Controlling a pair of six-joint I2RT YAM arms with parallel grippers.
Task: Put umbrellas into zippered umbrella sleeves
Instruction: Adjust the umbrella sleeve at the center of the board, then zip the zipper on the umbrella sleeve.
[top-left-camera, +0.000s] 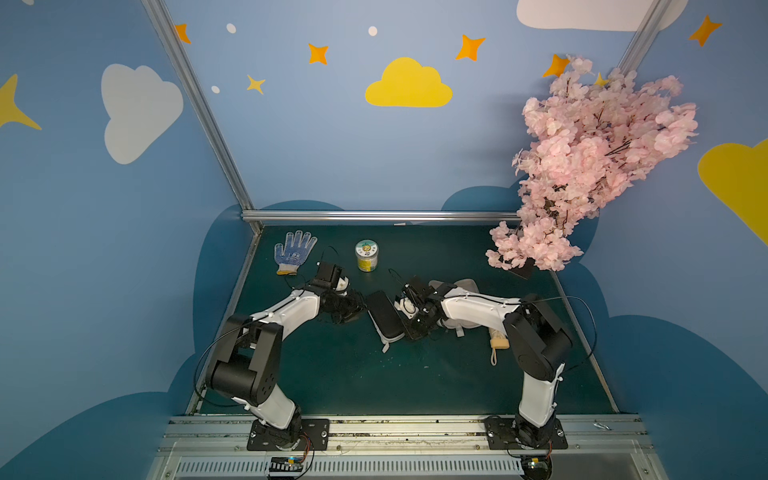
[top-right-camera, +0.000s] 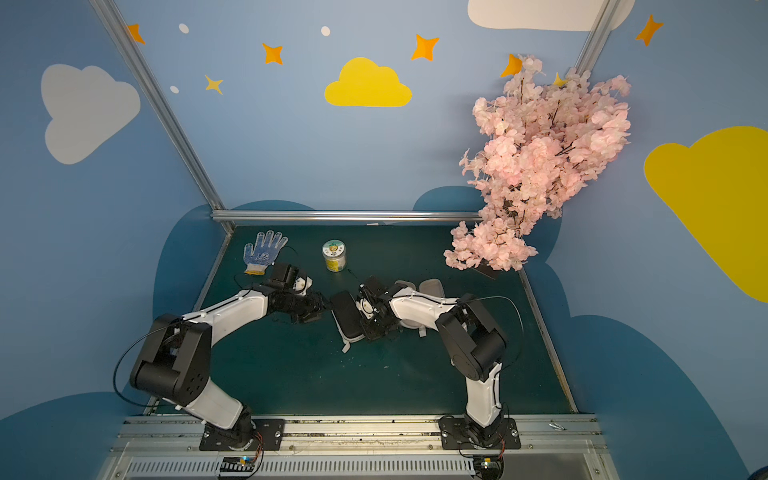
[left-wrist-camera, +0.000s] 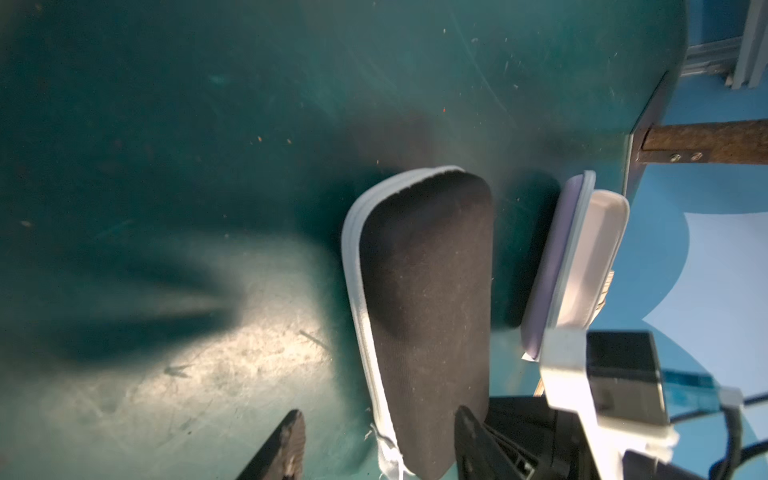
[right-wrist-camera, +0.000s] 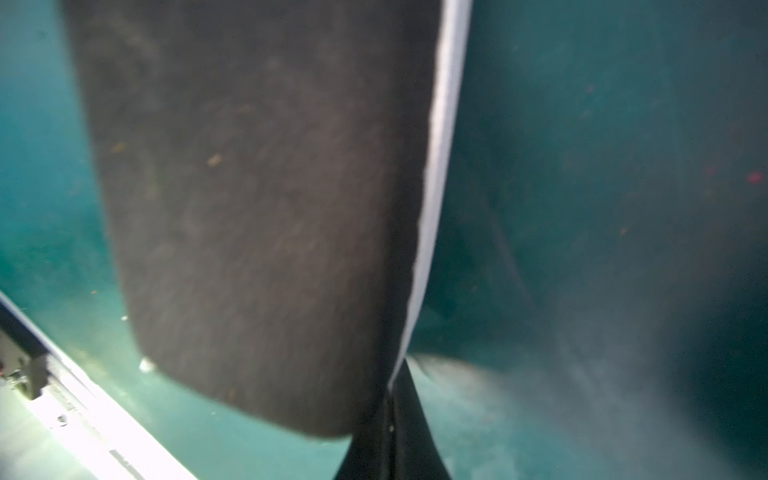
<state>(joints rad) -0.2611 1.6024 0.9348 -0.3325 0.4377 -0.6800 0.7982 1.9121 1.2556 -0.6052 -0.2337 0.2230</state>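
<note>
The black zippered umbrella sleeve (top-left-camera: 384, 316) (top-right-camera: 348, 316) lies shut on the green table, its pale zip band (left-wrist-camera: 357, 299) along one side. My left gripper (left-wrist-camera: 380, 436) (top-left-camera: 360, 308) is open, and the sleeve's end and its grey pull strap (left-wrist-camera: 388, 455) lie between its fingers without being gripped. My right gripper (right-wrist-camera: 392, 415) (top-left-camera: 405, 330) is shut on the zip band at the black sleeve's (right-wrist-camera: 257, 208) edge. The lilac sleeve (left-wrist-camera: 548, 274) (top-left-camera: 467, 286) lies open under the right arm. A beige umbrella's cream handle (top-left-camera: 498, 341) and wrist loop stick out by the right elbow.
A blue-dotted white glove (top-left-camera: 293, 251) and a small lidded jar (top-left-camera: 366, 255) stand at the back left of the table (top-left-camera: 415, 374). A pink blossom branch (top-left-camera: 582, 166) overhangs the back right corner. A metal rail (top-left-camera: 395, 428) runs along the front edge.
</note>
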